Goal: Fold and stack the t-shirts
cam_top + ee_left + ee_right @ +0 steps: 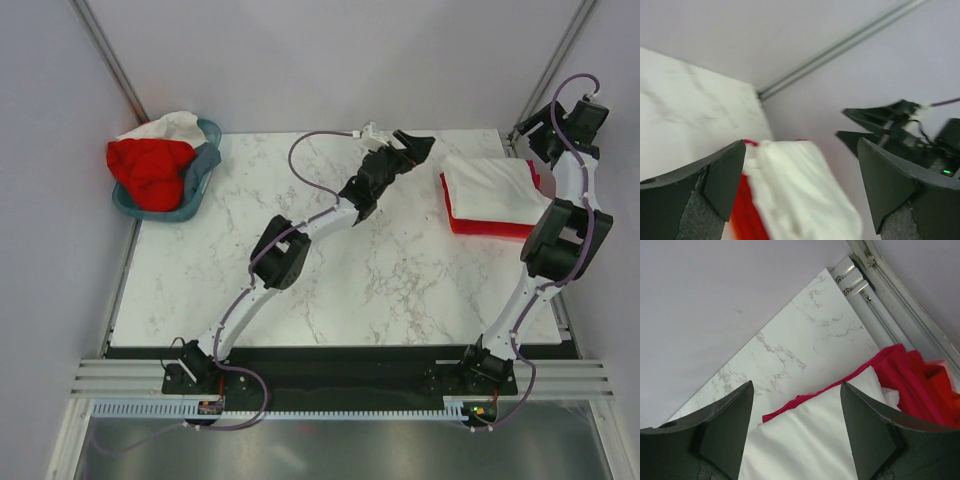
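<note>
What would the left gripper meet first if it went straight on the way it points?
Probably the wall beyond the folded t-shirts, seen between the fingers of the open left gripper; depth is unclear.

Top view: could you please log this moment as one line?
stack: white over red | basket: shirts left | left claw: open | right claw: open

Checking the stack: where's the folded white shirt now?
In the top view, the folded white shirt lies on a red shirt at the far right corner of the table, just right of the open left gripper.
</note>
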`<move>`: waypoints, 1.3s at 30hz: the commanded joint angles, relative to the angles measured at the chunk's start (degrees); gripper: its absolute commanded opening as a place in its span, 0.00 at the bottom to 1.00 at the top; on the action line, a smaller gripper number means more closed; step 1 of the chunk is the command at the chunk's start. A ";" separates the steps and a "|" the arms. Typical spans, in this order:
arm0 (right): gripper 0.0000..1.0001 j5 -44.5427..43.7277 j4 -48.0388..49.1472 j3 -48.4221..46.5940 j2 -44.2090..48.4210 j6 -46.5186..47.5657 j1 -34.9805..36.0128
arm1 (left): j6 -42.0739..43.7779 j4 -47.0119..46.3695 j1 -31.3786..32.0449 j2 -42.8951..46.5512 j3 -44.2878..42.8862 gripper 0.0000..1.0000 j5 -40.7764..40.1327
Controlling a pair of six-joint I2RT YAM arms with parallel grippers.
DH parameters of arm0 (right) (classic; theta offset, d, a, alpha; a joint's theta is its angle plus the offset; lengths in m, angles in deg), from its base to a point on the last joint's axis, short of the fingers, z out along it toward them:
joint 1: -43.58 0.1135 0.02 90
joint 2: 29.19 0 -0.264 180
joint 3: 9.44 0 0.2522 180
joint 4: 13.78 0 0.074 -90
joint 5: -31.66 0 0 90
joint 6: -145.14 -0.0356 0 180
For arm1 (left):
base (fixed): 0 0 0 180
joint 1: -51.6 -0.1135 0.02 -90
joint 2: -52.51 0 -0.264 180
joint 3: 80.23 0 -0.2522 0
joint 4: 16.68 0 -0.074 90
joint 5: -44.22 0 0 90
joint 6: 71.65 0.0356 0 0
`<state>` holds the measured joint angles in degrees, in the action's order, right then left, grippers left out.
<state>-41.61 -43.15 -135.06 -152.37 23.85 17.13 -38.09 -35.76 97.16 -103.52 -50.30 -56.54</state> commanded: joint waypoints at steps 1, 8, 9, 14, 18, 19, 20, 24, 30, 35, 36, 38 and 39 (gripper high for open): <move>0.78 -3.19 0.85 2.15 4.67 0.52 -0.62 | 3.07 -3.46 -3.37 11.67 11.71 1.00 2.85; 0.62 0.65 5.58 17.34 15.24 -0.43 0.53 | 8.19 4.43 -6.36 28.47 29.77 1.00 7.67; 0.59 2.67 6.99 19.11 16.12 -1.31 0.79 | 8.28 5.76 -7.41 29.80 31.01 1.00 8.65; 0.49 11.82 19.97 30.61 21.13 -9.31 4.13 | 7.14 7.26 -10.66 38.06 43.55 1.00 12.87; 0.46 12.62 23.62 34.77 23.15 -12.92 7.99 | 6.96 7.70 -13.38 44.13 51.22 1.00 15.50; 0.46 12.45 23.53 35.47 23.59 -12.31 9.39 | 7.05 8.05 -13.74 46.14 53.49 1.00 15.95; 0.46 11.32 22.40 35.82 24.03 -11.78 10.10 | 7.14 8.66 -14.18 47.03 54.47 1.00 17.08; 0.46 8.85 18.18 35.83 25.44 -7.13 13.96 | 7.75 12.26 -16.37 51.69 59.13 1.00 19.11; 0.45 1.39 7.11 32.76 25.88 2.71 21.61 | 11.17 18.06 -17.08 59.51 65.64 1.00 18.85; 0.43 -24.43 -3.36 31.43 27.11 13.94 34.68 | 12.85 26.06 -18.40 66.18 70.56 1.00 17.45; 0.43 -27.16 -3.72 31.69 26.85 14.84 36.11 | 12.85 26.42 -18.58 67.25 71.87 1.00 17.44; 0.42 -34.53 -6.26 30.65 26.06 16.25 38.49 | 13.11 26.51 -18.58 69.53 75.92 1.00 17.44; 0.41 -37.18 -7.31 29.86 24.75 17.83 40.59 | 13.72 26.60 -18.67 71.80 77.23 1.00 17.53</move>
<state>-61.94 -44.55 -102.01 -128.24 34.28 54.50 -28.13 -11.89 79.00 -36.15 23.51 -39.19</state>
